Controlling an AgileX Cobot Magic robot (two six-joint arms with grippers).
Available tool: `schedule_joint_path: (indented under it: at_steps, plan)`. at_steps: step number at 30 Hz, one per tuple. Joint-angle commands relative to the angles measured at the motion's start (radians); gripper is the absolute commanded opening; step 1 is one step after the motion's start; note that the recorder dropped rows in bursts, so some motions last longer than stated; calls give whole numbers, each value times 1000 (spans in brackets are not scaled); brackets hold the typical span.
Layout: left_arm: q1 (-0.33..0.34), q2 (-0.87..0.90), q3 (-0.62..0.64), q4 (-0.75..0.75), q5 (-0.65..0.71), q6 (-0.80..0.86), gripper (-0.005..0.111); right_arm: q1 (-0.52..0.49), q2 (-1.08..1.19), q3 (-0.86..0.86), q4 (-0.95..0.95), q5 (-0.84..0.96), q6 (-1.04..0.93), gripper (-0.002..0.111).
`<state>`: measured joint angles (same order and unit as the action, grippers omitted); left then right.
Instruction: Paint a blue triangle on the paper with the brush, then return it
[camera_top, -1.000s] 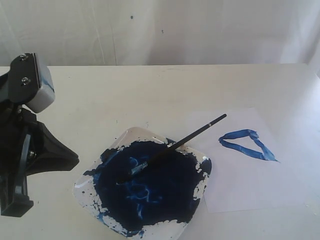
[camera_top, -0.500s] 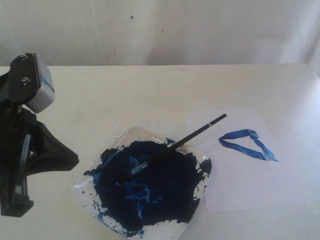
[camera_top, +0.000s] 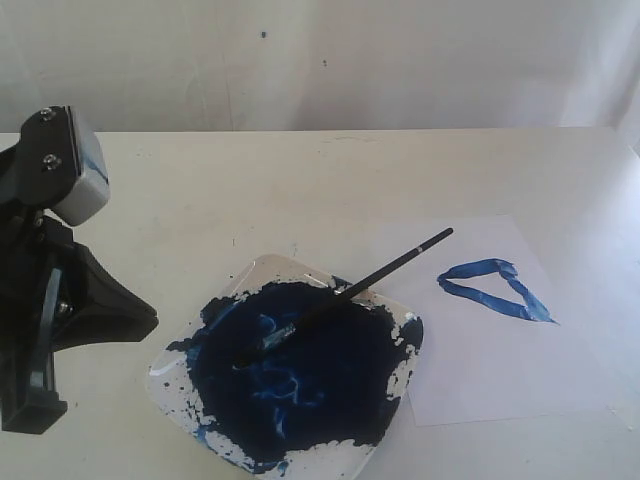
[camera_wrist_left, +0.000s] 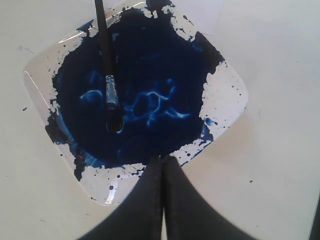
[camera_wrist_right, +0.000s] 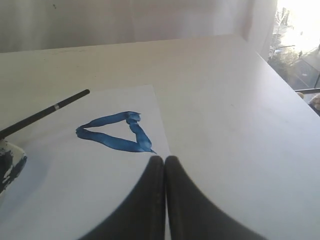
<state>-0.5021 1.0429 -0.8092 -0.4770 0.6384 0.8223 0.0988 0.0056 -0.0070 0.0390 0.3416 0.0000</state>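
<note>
Exterior view: on the bench (camera_top: 300, 180), the paint tray (camera_top: 262, 268) sits at 6 o'clock and the paper (camera_top: 480, 370) lies at 4 o'clock, touching the tray. The brush (camera_top: 370, 280) lies with its bristles in the dark-blue puddle (camera_top: 300, 370) and its handle pointing toward 2 o'clock over the paper corner. The blue triangle (camera_top: 478, 267) is on the paper at 3 o'clock. The left arm (camera_top: 60, 300) stands at 9 o'clock, apart from the tray. Left wrist view: the left end effector (camera_wrist_left: 162, 162) is closed and empty above the tray rim, apart from the brush. Right wrist view: the right end effector (camera_wrist_right: 164, 160) is closed and empty above the table, well back from the triangle.
</note>
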Motion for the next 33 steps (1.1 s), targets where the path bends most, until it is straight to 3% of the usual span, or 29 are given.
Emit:
schedule_joint_path:
  at_steps: [1, 11, 23, 33]
  plan:
    - [1, -7, 8, -17, 8, -7, 0, -21, -6, 7, -10, 0, 5, 0]
    - [1, -7, 8, -17, 8, -7, 0, -5, -6, 7, -10, -5, 12, 0]
    - [1, -7, 8, -17, 8, -7, 0, 134, -6, 7, -10, -7, 12, 0]
    - [1, -7, 8, -17, 8, -7, 0, 141, -6, 7, -7, -7, 12, 0]
